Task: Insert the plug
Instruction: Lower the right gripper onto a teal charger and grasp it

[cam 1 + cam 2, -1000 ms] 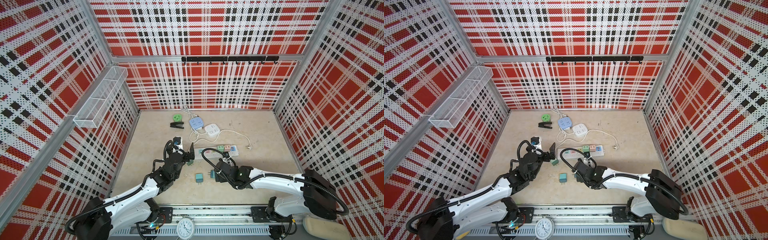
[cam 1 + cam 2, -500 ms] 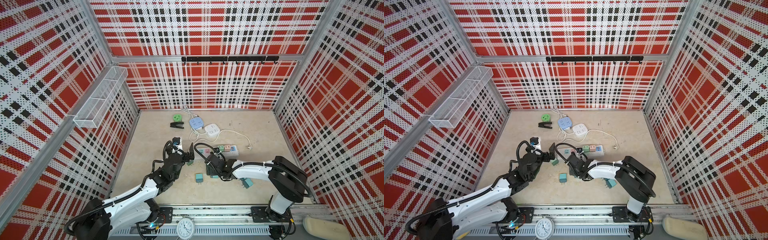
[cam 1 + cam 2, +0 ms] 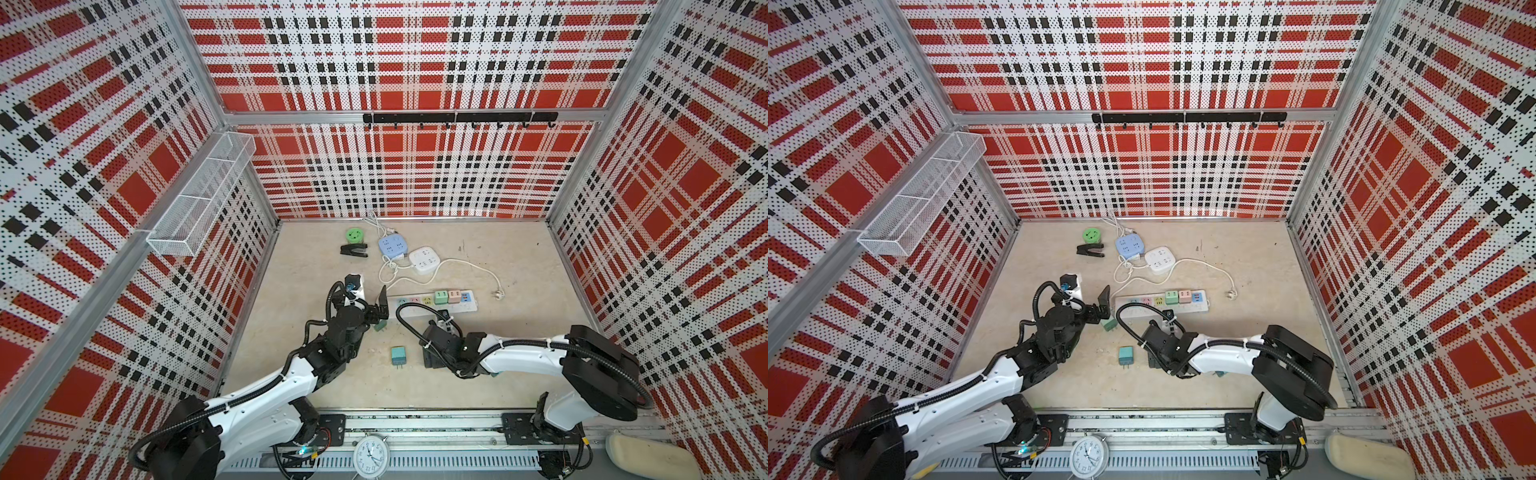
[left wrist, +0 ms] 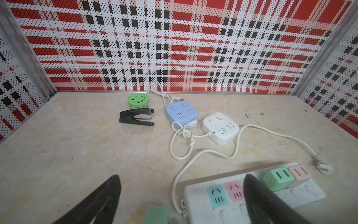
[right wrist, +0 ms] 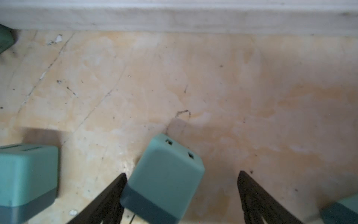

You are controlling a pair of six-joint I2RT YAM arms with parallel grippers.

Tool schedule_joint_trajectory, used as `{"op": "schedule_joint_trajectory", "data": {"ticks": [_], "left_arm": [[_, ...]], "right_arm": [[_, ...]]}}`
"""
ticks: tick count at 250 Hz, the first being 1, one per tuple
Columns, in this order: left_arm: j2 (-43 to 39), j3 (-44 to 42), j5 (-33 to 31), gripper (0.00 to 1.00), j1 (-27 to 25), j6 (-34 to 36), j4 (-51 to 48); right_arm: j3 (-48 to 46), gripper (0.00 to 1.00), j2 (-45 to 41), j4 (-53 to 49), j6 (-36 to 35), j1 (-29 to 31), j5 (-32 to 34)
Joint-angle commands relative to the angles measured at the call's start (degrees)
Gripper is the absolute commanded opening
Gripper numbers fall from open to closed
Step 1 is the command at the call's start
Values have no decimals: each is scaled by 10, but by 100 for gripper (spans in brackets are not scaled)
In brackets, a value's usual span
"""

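In both top views: left pincer (image 3: 370, 297) spread wide and empty, low over the desk (image 3: 519, 270), at the left end of the white power strip (image 3: 471, 306). Green plug (image 3: 379, 326) on the desk just near of that pincer. Free teal plug (image 3: 398, 355) lying near of the strip, between the two arms. Right arm (image 3: 519, 357) stretched low across the desk, wrist just right of the free teal plug, fingers hidden beneath it.

Left wrist view: fingers (image 4: 100, 199) far apart, nothing gripped. Green plug on the desk between them. Strip just beyond, with a green cube (image 4: 278, 177) and a pink cube (image 4: 299, 171) seated in it.

Right wrist view: right pincer (image 5: 182, 173) wide open, closed on nothing. Tilted teal plug (image 5: 164, 174) between the fingers, touching one, well apart from the other, not in the strip. Free teal plug off to one side. Strip's side wall beyond.
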Motion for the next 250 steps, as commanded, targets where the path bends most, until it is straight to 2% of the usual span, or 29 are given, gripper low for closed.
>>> {"op": "schedule_joint_trajectory", "data": {"ticks": [1, 46, 87, 136, 173, 250], "left_arm": [[-2, -4, -6, 99, 3, -16, 8], [0, -3, -4, 99, 3, -17, 8], [-1, -3, -4, 99, 3, -16, 9], [-2, -3, -4, 99, 3, -17, 8], [-1, -4, -5, 99, 3, -19, 8], [-5, -5, 6, 99, 3, -18, 8]], "right_arm": [[-16, 91, -26, -20, 28, 6, 2], [-27, 92, -34, -11, 29, 7, 10], [-3, 87, -3, 15, 17, 7, -6], [15, 71, 41, 32, 17, 7, -17], [12, 55, 49, 36, 20, 7, -20], [-11, 36, 11, 45, 23, 7, -10]]}}
